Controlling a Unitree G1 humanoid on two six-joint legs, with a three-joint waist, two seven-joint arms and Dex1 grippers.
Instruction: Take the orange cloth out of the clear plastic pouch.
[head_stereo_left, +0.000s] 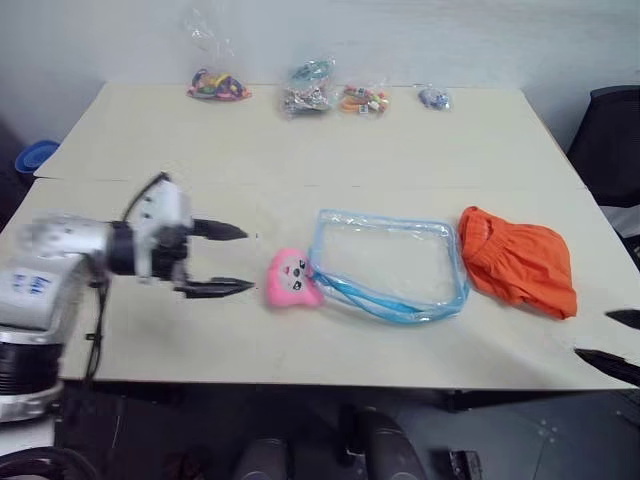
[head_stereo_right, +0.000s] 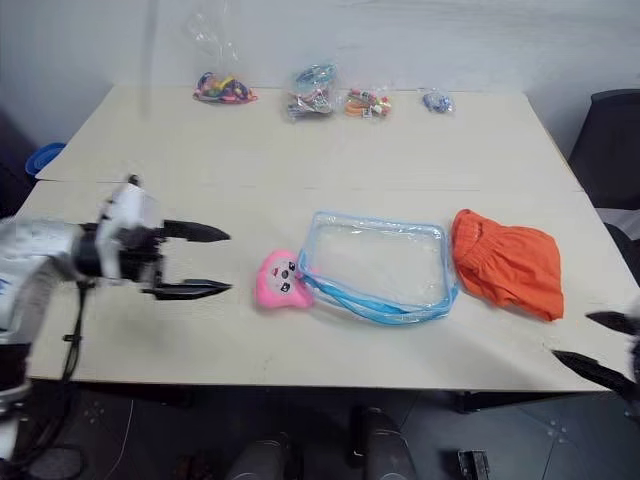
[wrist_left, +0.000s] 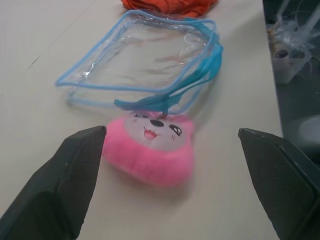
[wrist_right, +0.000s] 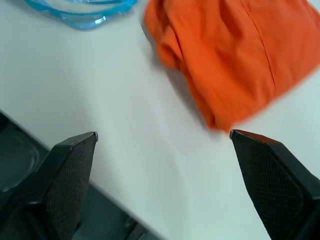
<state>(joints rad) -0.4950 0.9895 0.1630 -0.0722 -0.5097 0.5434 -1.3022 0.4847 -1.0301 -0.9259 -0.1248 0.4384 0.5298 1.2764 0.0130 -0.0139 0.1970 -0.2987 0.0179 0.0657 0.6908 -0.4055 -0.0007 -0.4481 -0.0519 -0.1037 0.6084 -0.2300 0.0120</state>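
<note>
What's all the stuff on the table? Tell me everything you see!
table: one, cream, under everything.
orange cloth: one, bright orange, lying on the table just right of the pouch, outside it.
clear plastic pouch: one, see-through with light blue trim, middle of the table, nothing inside.
pink plush charm: one, pink with a face, at the pouch's left end.
trinket bags: four, clear with colourful bits, in a row along the far edge.
blue bowl: one, blue, past the table's left edge.
chair: one, black, at the right.
left gripper: jaws open, left of the charm.
right gripper: jaws open, near the table's right front corner.
</note>
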